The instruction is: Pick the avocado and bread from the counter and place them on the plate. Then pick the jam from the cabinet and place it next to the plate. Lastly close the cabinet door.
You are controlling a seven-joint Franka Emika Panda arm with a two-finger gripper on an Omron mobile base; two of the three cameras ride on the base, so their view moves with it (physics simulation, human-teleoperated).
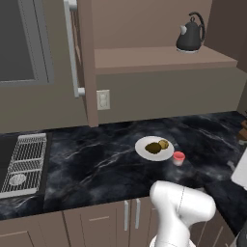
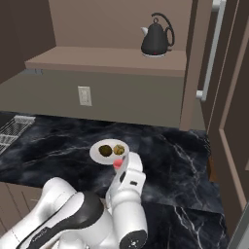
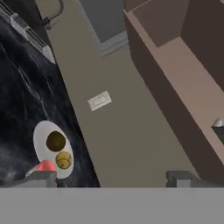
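As seen from the left base view, the white plate point(image 1: 143, 149) lies on the black marble counter point(image 1: 96, 164), right of centre. On the plate rest the dark avocado point(image 1: 153, 147) and, touching it on its right, the yellowish bread point(image 1: 164, 144). The jam point(image 1: 179, 157), a small jar with a red top, stands upright on the counter just beside the plate's lower right rim. A black kettle point(image 1: 190, 34) stands on the brown shelf point(image 1: 159, 57) above. A white wall outlet point(image 1: 103, 100) sits on the backsplash, and the cabinet door point(image 1: 79, 58) with its long grey handle point(image 1: 72, 48) stands edge-on to the left of the shelf. A metal rack point(image 1: 24, 161) lies at the counter's left end.

From the right base view, the plate point(image 2: 95, 148) carries the avocado point(image 2: 105, 151) on the left and the bread point(image 2: 118, 150) on the right. The jam point(image 2: 117, 164) shows as a red spot at the plate's near rim, partly hidden by the arm. The kettle point(image 2: 156, 39) stands on the shelf, and the cabinet door point(image 2: 204, 63) stands at the right.

From the hand view, the plate point(image 3: 40, 135) holds the avocado point(image 3: 55, 141) and the bread point(image 3: 63, 160), with the jam point(image 3: 45, 166) touching the rim. The hand point(image 3: 111, 178) has its two fingertips point(image 3: 41, 177) set wide apart, with nothing between them.
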